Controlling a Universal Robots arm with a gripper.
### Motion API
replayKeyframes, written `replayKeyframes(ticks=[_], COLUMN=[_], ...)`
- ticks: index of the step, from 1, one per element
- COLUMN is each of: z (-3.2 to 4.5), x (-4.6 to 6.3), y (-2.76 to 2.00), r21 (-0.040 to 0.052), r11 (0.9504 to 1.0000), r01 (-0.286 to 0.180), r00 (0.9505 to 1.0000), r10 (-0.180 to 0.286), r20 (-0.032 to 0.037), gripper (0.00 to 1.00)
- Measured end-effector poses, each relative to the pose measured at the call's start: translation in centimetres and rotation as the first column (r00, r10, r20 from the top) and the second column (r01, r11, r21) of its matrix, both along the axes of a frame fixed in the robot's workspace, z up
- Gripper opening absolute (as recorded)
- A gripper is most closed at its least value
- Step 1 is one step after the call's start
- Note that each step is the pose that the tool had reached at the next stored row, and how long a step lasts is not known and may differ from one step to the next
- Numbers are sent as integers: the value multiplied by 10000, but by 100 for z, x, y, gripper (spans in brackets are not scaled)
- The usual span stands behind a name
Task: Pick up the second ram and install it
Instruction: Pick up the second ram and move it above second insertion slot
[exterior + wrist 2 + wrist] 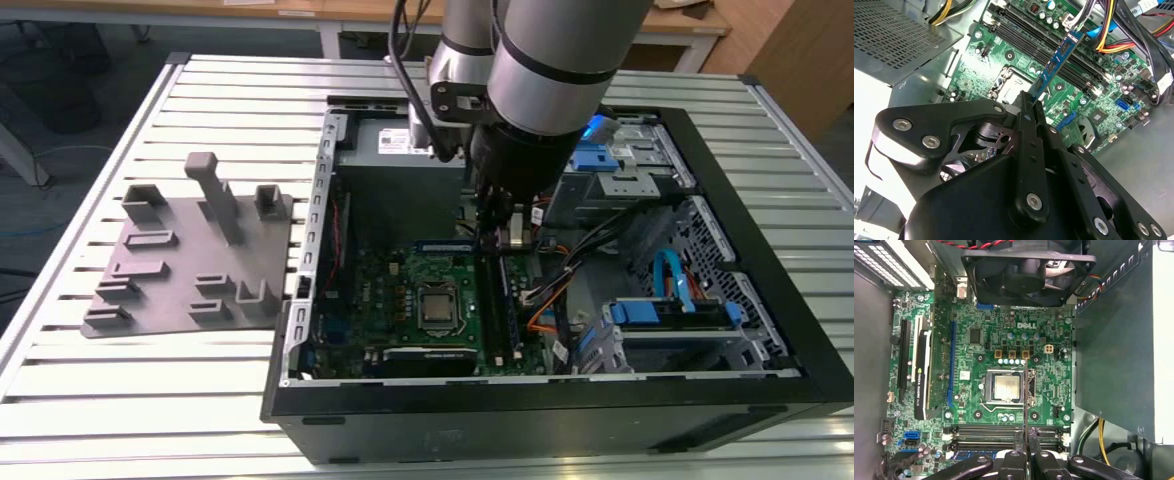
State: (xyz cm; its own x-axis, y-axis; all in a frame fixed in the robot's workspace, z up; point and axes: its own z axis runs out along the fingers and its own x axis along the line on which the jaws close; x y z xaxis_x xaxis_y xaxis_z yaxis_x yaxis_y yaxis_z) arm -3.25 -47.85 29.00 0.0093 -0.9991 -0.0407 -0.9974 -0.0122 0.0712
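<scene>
— While my arm is hanging over the open computer case, I am logging item one: my pincer, pressed together and pinching the second ram.

— Where is that strip sitting?

— One end is lying between my fingertips. The rest is sticking out, tilted, above the green motherboard, with its far end reaching over the long black memory slots. Whether it is touching a slot, I cannot tell. In the first wrist view it is showing edge-on, as a thin line running just beside the processor socket.

— What else are you entering?

— Item two: the black fan, sitting across the board from the slots. Item three: the grey slotted tray, lying outside the case at nine o'clock from it in the exterior view and resting on the slatted table. In that same view the socket is lying at about seven o'clock from my pincer, and the blue drive brackets are showing at about four o'clock.
</scene>
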Motion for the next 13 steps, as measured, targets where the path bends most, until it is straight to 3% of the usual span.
replayKeyframes(ticks=[8,13], z=[-52,-81], x=[3,4], y=[-7,-45], r21=[2,1], r11=[10000,10000], r01=[0,0], r00=[10000,10000], r10=[0,0], r20=[0,0], gripper=[11,11])
